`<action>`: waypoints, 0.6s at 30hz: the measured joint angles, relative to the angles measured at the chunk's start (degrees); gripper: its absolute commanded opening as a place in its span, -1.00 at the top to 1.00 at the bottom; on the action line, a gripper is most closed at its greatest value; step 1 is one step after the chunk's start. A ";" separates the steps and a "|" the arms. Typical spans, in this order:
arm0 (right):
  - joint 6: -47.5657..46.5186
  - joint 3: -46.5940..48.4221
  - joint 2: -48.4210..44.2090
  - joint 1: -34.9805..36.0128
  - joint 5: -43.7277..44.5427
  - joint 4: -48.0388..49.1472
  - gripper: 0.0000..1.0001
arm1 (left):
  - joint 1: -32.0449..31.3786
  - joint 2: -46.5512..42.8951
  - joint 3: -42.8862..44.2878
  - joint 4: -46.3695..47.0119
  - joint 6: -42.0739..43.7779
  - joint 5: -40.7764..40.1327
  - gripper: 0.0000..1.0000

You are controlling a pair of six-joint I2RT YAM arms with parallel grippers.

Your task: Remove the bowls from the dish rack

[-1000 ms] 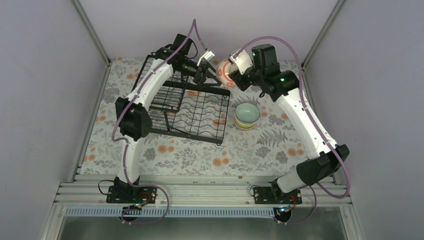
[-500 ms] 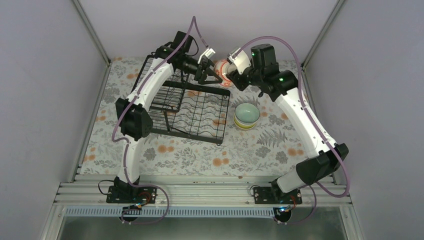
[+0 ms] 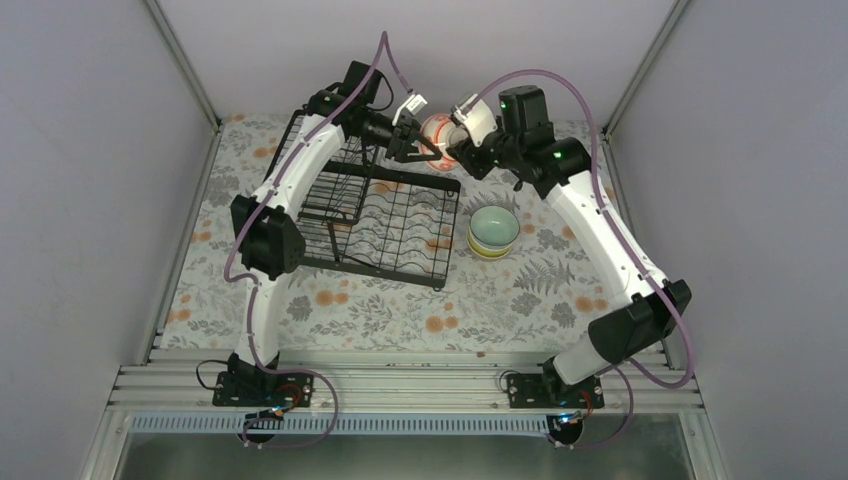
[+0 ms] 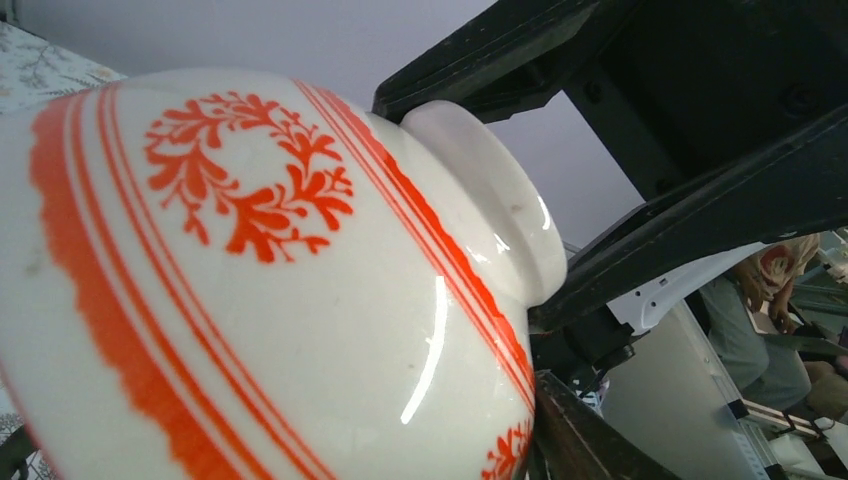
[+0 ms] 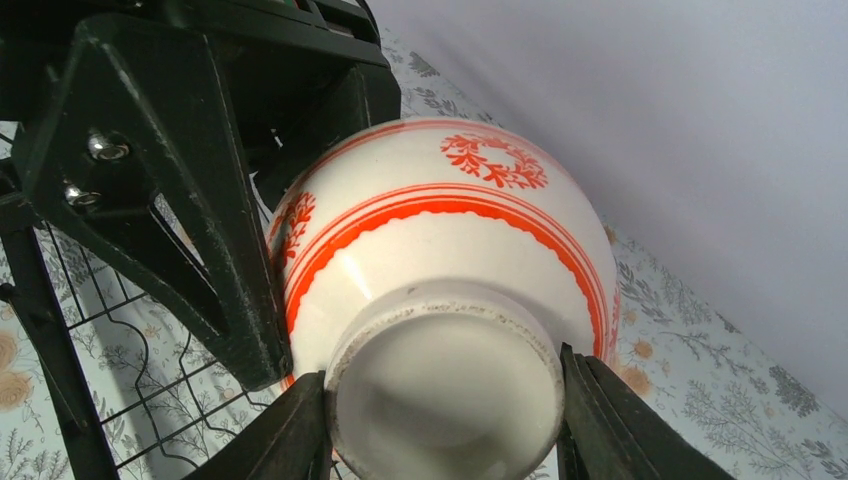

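The right wrist view shows the right fingers (image 5: 612, 428) clamped on the foot of the patterned bowl (image 5: 450, 230), held in the air. From above, this is past the dish rack's (image 3: 385, 215) far corner. A green bowl (image 3: 494, 226) stands beside the rack on the floral desk (image 3: 400, 310), between grey walls (image 3: 90, 150). The left fingers (image 5: 215, 250) meet the patterned bowl's rim, but whether they grip it cannot be told.

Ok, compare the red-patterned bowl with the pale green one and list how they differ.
The patterned bowl is white with red-orange bands; the green bowl shows no pattern. The patterned bowl is tipped on its side; the green bowl sits upright. The patterned bowl is in the air, its foot between the fingers of the right end effector; the green bowl rests untouched beside the rack. Both are small and round.
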 measured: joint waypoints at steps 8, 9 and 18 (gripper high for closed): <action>-0.09 0.44 1.84 -0.26 -0.39 -0.09 0.62 | 0.26 0.00 0.07 -0.22 0.02 -0.96 0.23; -0.11 0.44 1.95 -0.26 -0.39 -0.20 0.59 | 0.28 0.00 0.09 -0.22 0.04 -0.98 0.23; -0.46 0.44 2.21 -0.26 -0.42 -0.50 0.42 | 0.28 -0.02 1.90 -1.27 1.16 -0.61 0.50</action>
